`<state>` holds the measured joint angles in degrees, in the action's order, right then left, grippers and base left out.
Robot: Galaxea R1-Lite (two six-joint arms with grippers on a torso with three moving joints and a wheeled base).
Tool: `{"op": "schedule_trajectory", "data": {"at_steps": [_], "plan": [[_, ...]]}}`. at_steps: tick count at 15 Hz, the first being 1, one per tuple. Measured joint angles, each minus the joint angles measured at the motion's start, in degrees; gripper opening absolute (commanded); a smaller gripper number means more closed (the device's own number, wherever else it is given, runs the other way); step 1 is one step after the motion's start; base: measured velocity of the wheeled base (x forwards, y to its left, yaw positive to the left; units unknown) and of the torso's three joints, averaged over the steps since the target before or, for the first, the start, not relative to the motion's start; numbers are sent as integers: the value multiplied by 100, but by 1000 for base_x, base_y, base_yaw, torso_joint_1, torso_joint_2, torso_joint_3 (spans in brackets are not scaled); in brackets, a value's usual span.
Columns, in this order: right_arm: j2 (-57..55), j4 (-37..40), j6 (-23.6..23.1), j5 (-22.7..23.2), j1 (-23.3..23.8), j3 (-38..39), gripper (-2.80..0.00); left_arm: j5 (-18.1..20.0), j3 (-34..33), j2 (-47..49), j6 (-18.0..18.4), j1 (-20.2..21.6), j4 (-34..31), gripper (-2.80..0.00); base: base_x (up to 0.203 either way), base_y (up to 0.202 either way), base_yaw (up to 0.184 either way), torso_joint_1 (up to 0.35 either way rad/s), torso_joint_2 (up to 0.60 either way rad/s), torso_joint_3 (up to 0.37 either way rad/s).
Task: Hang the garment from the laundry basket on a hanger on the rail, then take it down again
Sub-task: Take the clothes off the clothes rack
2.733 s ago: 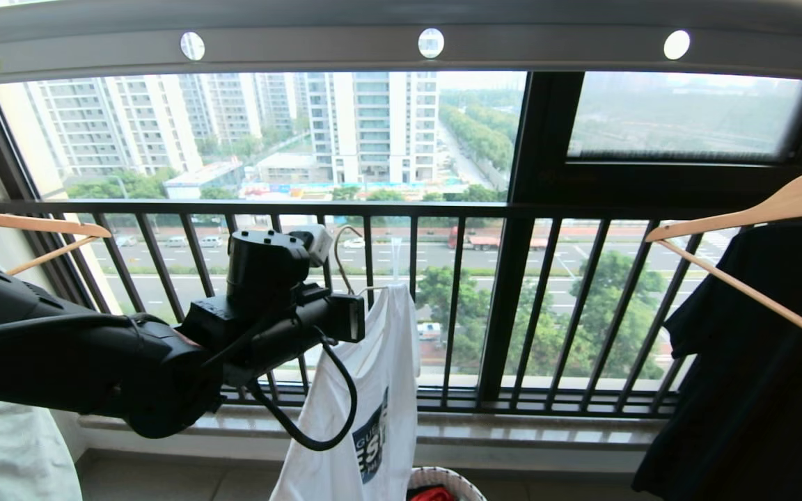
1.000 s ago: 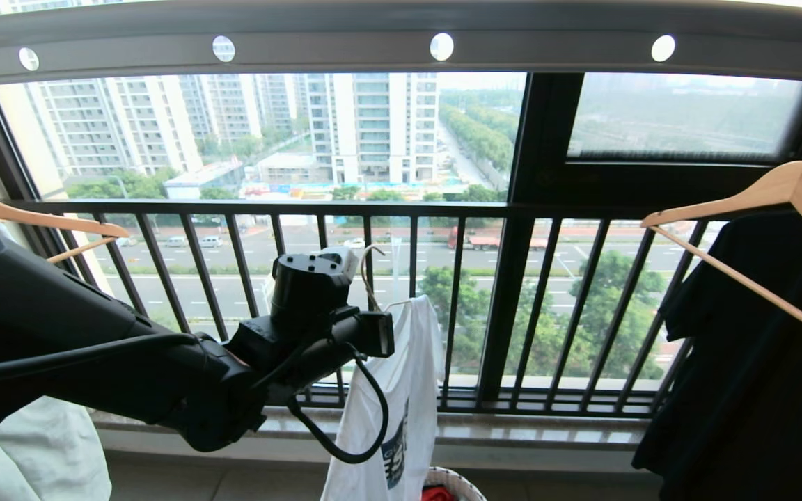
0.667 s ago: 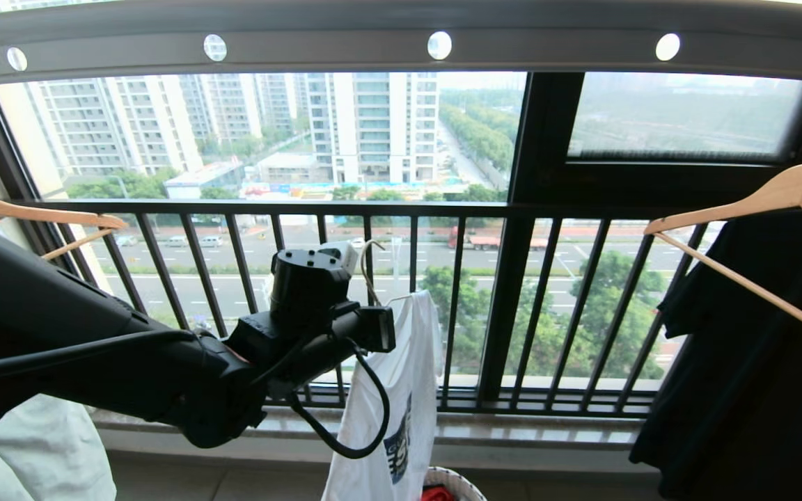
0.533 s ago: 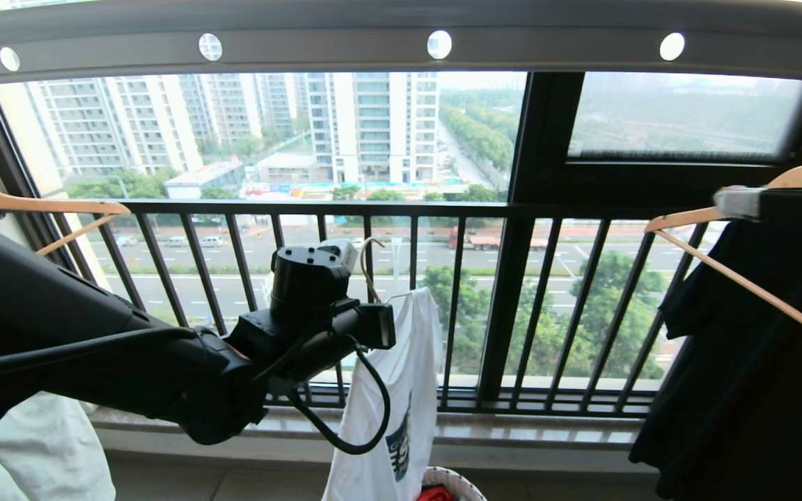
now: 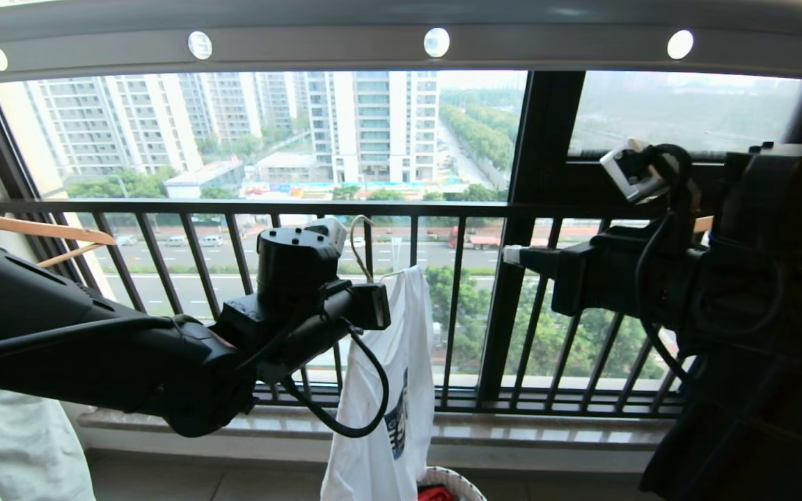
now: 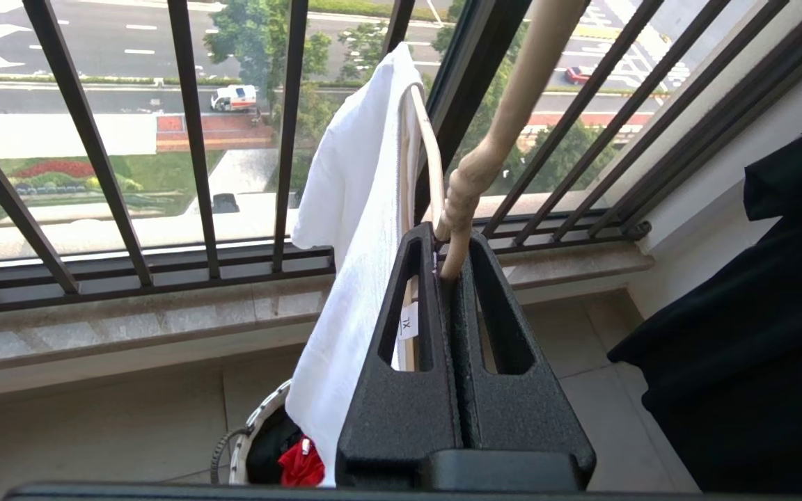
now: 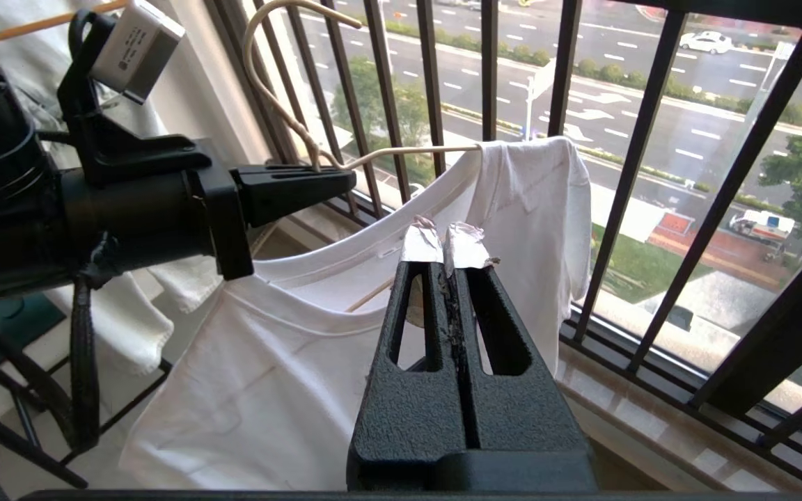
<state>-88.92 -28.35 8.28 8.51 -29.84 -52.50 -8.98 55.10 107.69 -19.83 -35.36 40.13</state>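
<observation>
The left hand is clamping the twisted neck of the hanger, fingers closed tight on the wire, and is holding it out in front of the window railing, well below the rail; the garment is draping from the hanger, one shoulder sitting over the wire arm while the rest is sagging down towards the laundry basket on the floor; so the T-shirt is already out of the basket and at least partly on the hanger, though how squarely it is sitting I cannot tell; the hook is pointing up free and is not yet catching on the rail, so the hanging is still to come, and the taking down after it. The right hand is reaching in from the right side, fingers pressed together and holding nothing, its tips just short of the collar; it is probably coming to straighten the shirt. A black garment is hanging at the right.
</observation>
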Motion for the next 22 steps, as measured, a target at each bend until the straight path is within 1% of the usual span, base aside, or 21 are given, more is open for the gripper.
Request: {"op": "schedule_trajectory", "data": {"at_steps": [2, 4, 6, 7, 9, 11, 13, 15, 17, 22], "plan": [[-441, -672, -94, 41, -4, 49, -280, 1, -1, -24, -13, -18, -2, -280, 0, 0, 0, 0, 0, 0], [-867, -739, -105, 55, -9, 6, -280, -2, -4, -11, -193, -33, -2, -280, 0, 0, 0, 0, 0, 0], [-1175, -683, -104, 48, -91, -23, -280, 0, 24, 3, -243, -27, -4, -280, 0, 0, 0, 0, 0, 0], [-1275, -579, -121, 26, -264, -7, 0, 14, 40, -21, -257, -22, -19, -280, 0, 0, 0, 0, 0, 0], [-1474, -384, -156, -13, -657, 38, 0, 34, 51, -131, -262, -22, -53, -280, 0, 0, 0, 0, 0, 0], [-1690, -343, -99, -83, -789, -87, 0, 37, 49, -200, -260, -29, -55, -280, 0, 0, 0, 0, 0, 0], [-1914, -337, 173, -364, -847, -324, 0, 34, 38, -203, -294, -49, -59, -280, 0, 0, 0, 0, 0, 0], [-2157, -342, 386, -837, -883, -612, 0, 42, 28, -212, -367, -100, -72, -280, 0, 0, 0, 0, 0, 0], [-2412, -343, 486, -1428, -885, -916, 0, 45, 21, -240, -409, -158, -63, -280, 0, 0, 0, 0, 0, 0], [-3155, -471, 532, -2610, -869, -1574, 0, 44, 16, -266, -452, -215, -66, -280, 0, 0, 0, 0, 0, 0]]}}
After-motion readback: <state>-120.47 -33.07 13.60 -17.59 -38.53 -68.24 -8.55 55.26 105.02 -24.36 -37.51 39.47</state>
